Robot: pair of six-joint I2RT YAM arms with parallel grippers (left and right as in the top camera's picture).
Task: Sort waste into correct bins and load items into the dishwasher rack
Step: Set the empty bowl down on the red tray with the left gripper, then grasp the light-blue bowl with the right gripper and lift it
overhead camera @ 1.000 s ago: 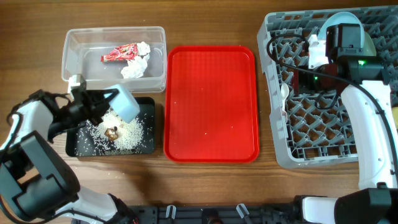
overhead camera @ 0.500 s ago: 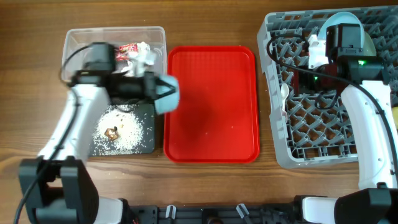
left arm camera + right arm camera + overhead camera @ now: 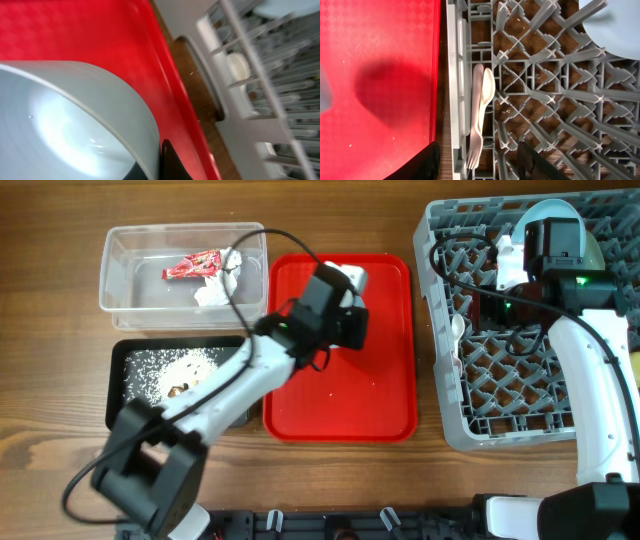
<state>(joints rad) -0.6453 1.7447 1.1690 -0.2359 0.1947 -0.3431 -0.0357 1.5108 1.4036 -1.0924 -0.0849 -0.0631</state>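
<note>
- The left gripper is clamped on the rim of the pale blue bowl, which is held above the red tray.
- The rack lies to the bowl's right, past the tray's edge, but a release onto the tray is judged to come next.
- The right gripper hangs spread and empty over the rack, near the fork and spoon.
</note>
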